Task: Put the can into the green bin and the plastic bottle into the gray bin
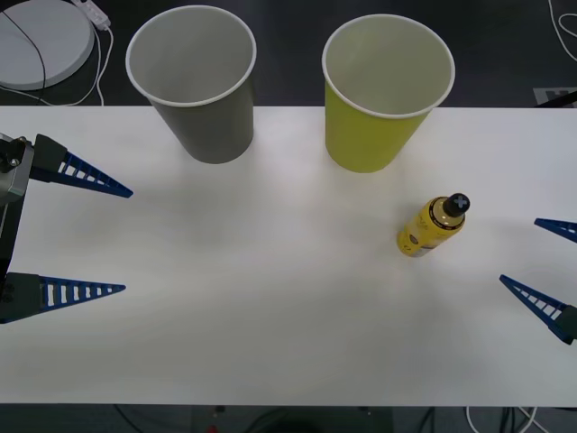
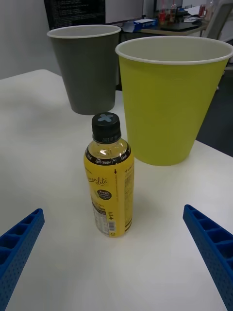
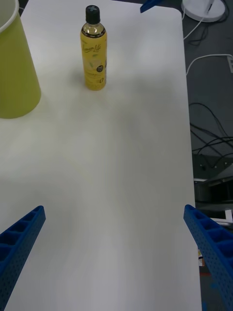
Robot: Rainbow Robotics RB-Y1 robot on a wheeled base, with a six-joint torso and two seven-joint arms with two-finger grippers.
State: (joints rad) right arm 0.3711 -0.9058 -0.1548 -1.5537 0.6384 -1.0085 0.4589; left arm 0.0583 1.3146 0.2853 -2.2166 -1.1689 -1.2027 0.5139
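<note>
The gray bin [image 1: 192,81] stands upright at the back left of the white table, its white inside showing nothing in it. Beside it on the right is the green bin [image 1: 388,90], also upright. The plastic bottle [image 1: 433,225] stands in front of the green bin [image 2: 165,107], black cap up. My right gripper [image 1: 519,251] is open at the table's right edge, a short way from the bottle [image 2: 109,180] and pointing at it. My left gripper [image 1: 126,241] is open at the left edge, far from the bottle [image 3: 93,48]. The can is out of view.
A round white device [image 1: 41,41] with a cable lies on the floor behind the table's back left corner. More cables [image 3: 208,141] run on the floor past the table's edge. Bare tabletop [image 1: 270,316] lies between the two grippers.
</note>
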